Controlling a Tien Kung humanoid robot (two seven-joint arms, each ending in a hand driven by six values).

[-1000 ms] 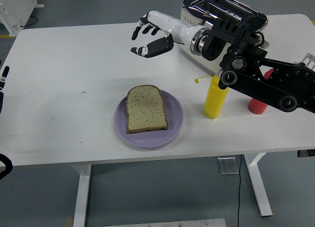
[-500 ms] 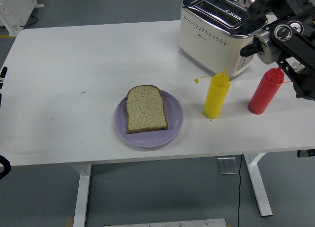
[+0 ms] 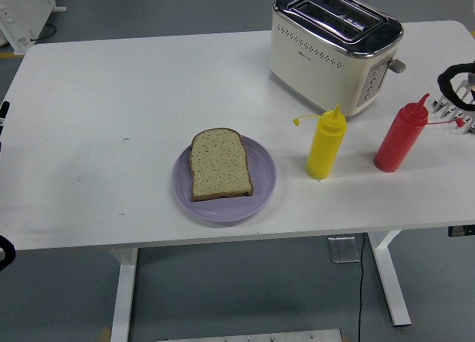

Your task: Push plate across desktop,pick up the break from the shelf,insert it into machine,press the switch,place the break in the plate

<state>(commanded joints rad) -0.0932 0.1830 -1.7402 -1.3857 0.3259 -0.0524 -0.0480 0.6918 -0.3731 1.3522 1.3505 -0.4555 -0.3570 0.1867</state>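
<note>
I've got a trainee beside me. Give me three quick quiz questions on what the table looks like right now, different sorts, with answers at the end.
1. True or false: the slice of bread lies flat on the purple plate.
2. Which stands nearer the toaster's lever side: A) the yellow squeeze bottle, B) the red squeeze bottle?
3. Fill in: the toaster's two slots show ____ bread sticking out.

Key: 1 true. 2 B. 3 no.
</note>
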